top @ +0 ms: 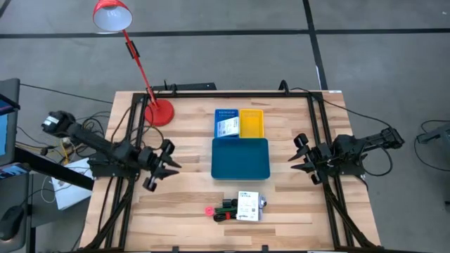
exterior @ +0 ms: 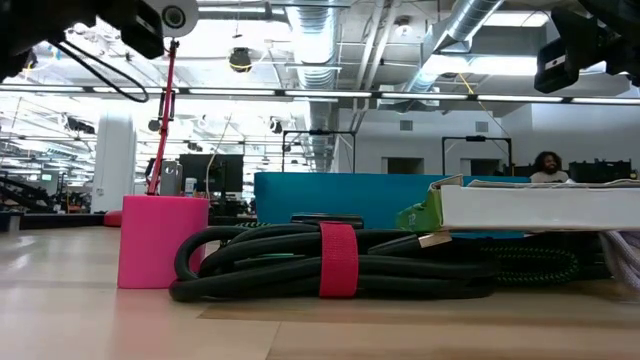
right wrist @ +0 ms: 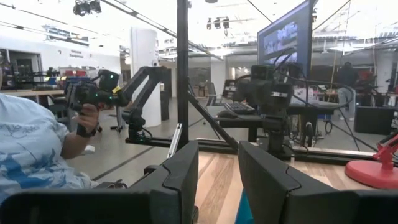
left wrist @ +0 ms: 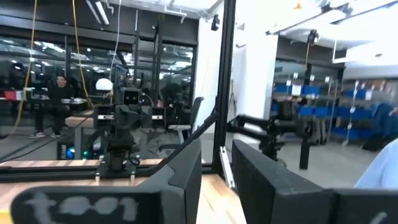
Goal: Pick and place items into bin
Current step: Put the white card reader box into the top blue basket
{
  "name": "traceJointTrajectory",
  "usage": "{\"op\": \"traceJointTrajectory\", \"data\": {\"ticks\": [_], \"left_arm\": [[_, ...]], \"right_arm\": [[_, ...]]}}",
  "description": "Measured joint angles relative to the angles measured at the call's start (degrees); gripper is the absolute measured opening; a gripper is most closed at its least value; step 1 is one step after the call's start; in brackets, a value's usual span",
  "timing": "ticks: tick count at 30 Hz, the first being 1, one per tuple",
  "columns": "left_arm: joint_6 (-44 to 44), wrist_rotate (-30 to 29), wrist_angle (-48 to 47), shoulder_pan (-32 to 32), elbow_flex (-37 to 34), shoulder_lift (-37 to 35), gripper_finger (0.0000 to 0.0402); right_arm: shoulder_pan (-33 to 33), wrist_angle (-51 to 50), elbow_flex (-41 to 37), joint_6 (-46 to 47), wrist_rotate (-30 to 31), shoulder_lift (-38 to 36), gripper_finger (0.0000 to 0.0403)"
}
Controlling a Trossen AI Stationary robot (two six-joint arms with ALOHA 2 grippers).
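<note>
Both dark two-finger grippers, the left gripper (top: 167, 166) near the desk's left edge and the right gripper (top: 301, 159) near its right edge, hang slightly spread, holding nothing. A flat white printed packet (top: 247, 206), coiled black cable (top: 226, 211) and tiny pink block (top: 209, 210) lie by the desk's front edge; another packet (top: 226, 126) sits in the small blue plastic tray (top: 226, 113), behind the large teal rectangular tray (top: 240, 159).

Red lamp (top: 112, 15) arches over table's (top: 190, 211) left rear; centre unobstructed.

Left arm moving, right arm parked at table sides; left end effector (top: 171, 160) & right end effector (top: 297, 154) slightly parted, empty.
</note>
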Motion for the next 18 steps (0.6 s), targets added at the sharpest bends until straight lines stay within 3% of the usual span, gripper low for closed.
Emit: {"op": "traceJointTrajectory", "data": {"ticks": [9,18], "left_arm": [[5.53,-3.65,0.28,-5.93,0.0,1.64,0.0077],[0.32,-1.25,-1.55,-6.11,0.0,1.62,0.0077]], "right_arm": [[0.0,0.02,0.0,0.0,0.02,-0.02,0.0108],[-0.01,0.02,0.0,0.0,0.01,-0.02,0.0108]]}}
